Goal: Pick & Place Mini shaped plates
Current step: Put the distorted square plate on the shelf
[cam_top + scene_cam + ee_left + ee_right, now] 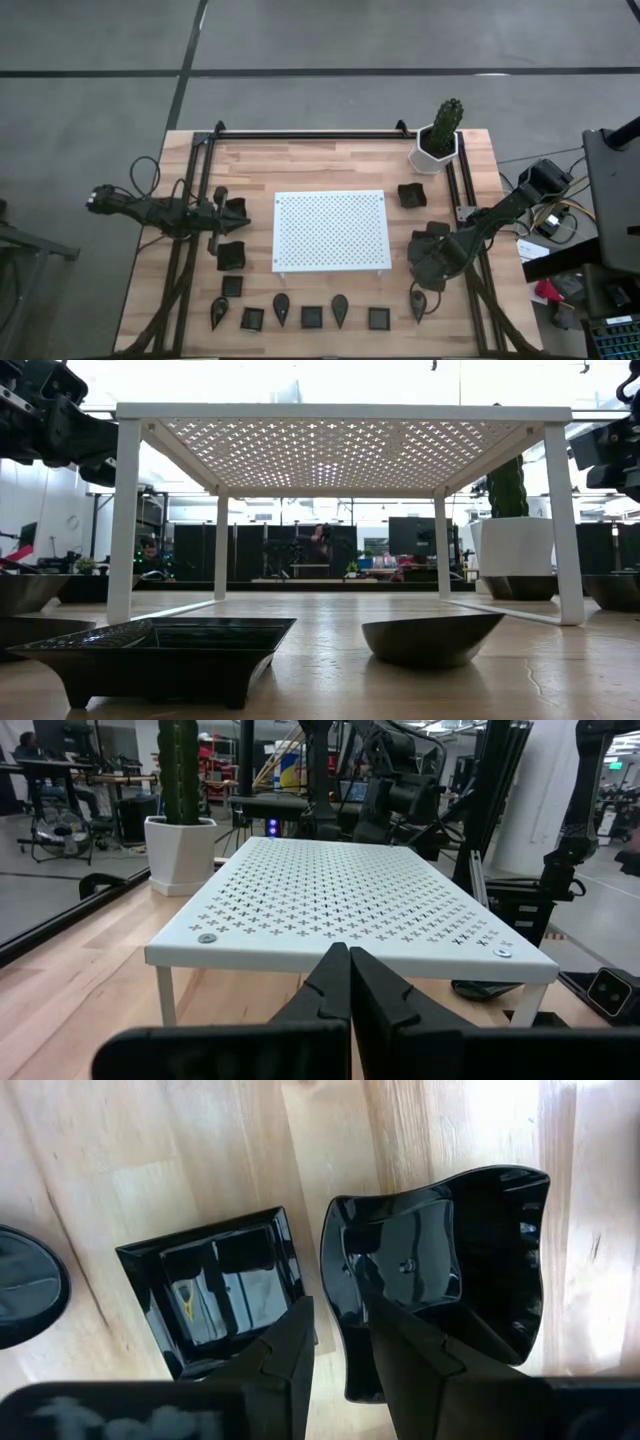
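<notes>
Only the right wrist camera shows the right gripper (340,1330) partly open astride the rim of a wavy black plate (470,1260), one finger inside, with a square plate (215,1290) just beside it. From above, more small plates (312,317) line the table's near edge. The left gripper (349,982), fingers together, faces the white board (340,900) with the cactus pot (180,850) beyond.
</notes>
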You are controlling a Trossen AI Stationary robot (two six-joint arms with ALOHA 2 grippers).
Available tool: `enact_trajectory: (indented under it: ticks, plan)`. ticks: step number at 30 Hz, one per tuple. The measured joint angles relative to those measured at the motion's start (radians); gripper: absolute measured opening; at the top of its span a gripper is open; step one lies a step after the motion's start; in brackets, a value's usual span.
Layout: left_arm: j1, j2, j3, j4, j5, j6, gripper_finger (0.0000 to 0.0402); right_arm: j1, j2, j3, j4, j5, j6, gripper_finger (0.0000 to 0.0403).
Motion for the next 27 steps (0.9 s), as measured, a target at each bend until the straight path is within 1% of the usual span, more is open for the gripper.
enact_trajectory:
  ticks: [19,27]
  plan:
    - [0.0,0.0,0.0,0.0,0.0,0.0,0.0,0.011,0.001,-0.071,0.047,0.0,0.038,0.0094]
    - [0.0,0.0,0.0,0.0,0.0,0.0,0.0,0.011,0.001,-0.072,0.049,0.001,0.046,0.0069]
